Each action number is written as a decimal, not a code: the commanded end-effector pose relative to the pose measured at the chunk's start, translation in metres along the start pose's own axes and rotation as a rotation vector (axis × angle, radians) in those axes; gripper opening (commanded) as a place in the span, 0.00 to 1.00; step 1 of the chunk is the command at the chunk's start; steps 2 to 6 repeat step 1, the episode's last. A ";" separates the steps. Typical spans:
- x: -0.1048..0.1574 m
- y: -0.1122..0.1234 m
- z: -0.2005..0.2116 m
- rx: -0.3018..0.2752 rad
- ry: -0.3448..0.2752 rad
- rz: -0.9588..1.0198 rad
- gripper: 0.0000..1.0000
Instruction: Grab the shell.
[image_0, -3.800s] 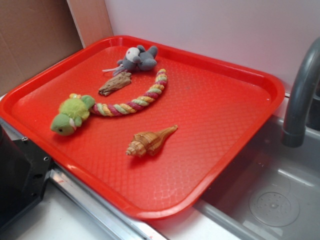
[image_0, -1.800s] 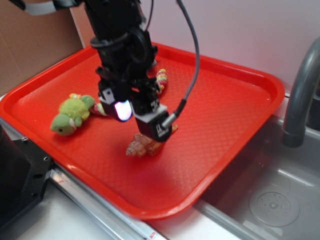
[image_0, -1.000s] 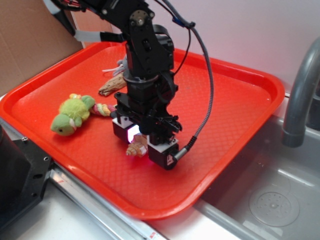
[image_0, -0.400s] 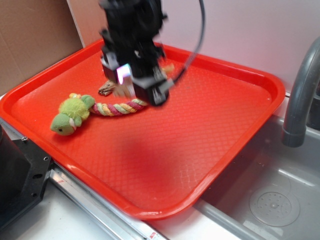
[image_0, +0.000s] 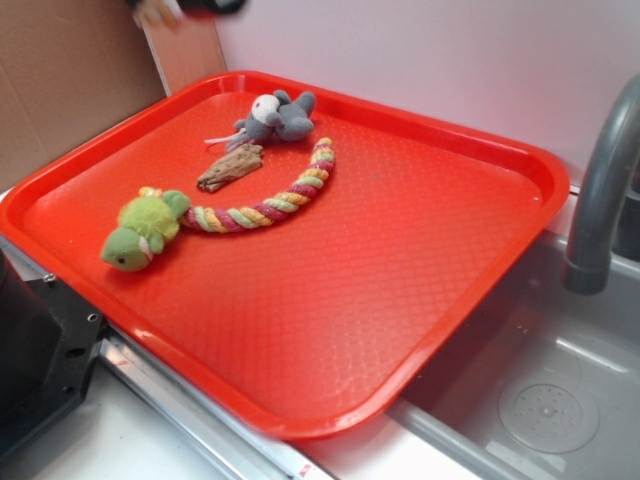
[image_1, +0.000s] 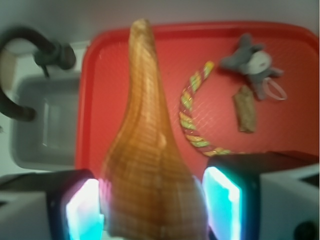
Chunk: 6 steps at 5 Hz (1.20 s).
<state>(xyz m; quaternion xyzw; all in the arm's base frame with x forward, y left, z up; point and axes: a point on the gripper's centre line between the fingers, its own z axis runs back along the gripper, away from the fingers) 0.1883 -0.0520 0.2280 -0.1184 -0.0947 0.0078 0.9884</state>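
In the wrist view the tan-and-brown striped shell (image_1: 150, 165) fills the middle, its wide coiled end between my two glowing pads (image_1: 222, 207) and its pointed tip aimed away. My gripper (image_1: 152, 210) is shut on it, held high above the red tray (image_1: 90, 100). In the exterior view the shell's former spot on the tray (image_0: 400, 260) is bare. Only a blurred bit of the gripper and shell shows at the top left edge (image_0: 175, 8).
On the tray lie a green plush toy (image_0: 140, 232), a striped rope (image_0: 270, 200), a dark brown ridged piece (image_0: 230, 168) and a grey plush mouse (image_0: 275, 115). A grey faucet (image_0: 600, 190) and sink (image_0: 540, 400) stand at the right. Cardboard (image_0: 70, 80) is behind left.
My gripper closed on the shell, lifted it off the tray and rose up and back left, almost out of the exterior view. The other toys have not moved.
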 end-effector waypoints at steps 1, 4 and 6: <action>0.008 0.007 0.038 -0.023 0.077 -0.010 0.00; 0.008 0.007 0.038 -0.023 0.077 -0.010 0.00; 0.008 0.007 0.038 -0.023 0.077 -0.010 0.00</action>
